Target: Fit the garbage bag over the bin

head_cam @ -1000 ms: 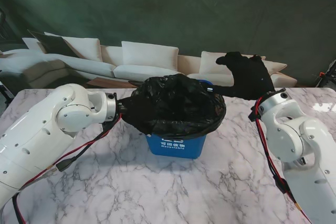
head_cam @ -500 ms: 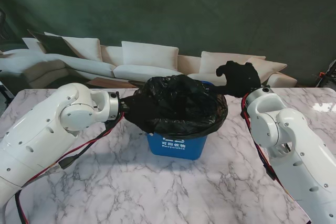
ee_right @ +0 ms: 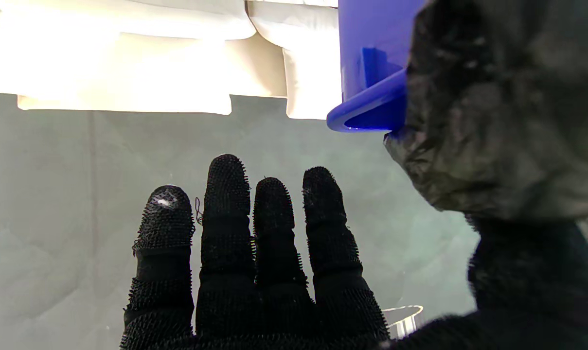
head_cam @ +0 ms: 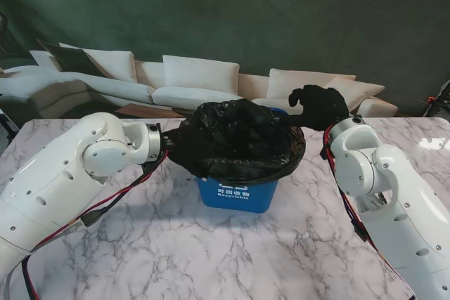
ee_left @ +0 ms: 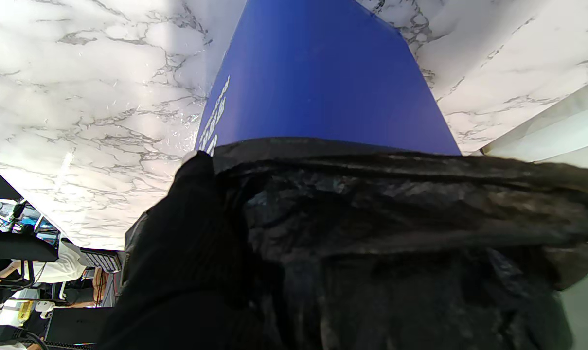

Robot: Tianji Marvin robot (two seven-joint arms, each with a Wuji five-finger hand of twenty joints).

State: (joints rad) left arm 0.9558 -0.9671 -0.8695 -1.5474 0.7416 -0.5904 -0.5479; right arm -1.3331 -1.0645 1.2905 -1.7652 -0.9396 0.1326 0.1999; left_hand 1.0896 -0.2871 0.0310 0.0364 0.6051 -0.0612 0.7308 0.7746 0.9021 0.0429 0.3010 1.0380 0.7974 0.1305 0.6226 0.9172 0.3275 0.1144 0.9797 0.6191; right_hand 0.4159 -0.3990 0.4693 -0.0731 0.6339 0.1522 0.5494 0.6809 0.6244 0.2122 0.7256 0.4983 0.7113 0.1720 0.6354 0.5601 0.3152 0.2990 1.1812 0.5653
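From the stand, the blue bin (head_cam: 235, 193) stands mid-table with the black garbage bag (head_cam: 239, 142) draped over its mouth. The left hand (head_cam: 177, 147) presses the bag's left edge; the right hand (head_cam: 318, 105) hovers beside the far right corner.

Left wrist: fingers (ee_left: 191, 233) grasp bag film against the bin wall.

Right wrist: fingers (ee_right: 225, 204) spread, holding nothing, beside the bare bin rim (ee_right: 366, 109).

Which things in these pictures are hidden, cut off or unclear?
- Stand view: the left hand blends into the black garbage bag behind it, so its grip cannot be judged.
- Left wrist view: bag folds cover the fingers.
- Stand view: the far rim of the bin lies mostly under the bag.
- Right wrist view: the bag and the picture's edge cut off the thumb of the right hand.
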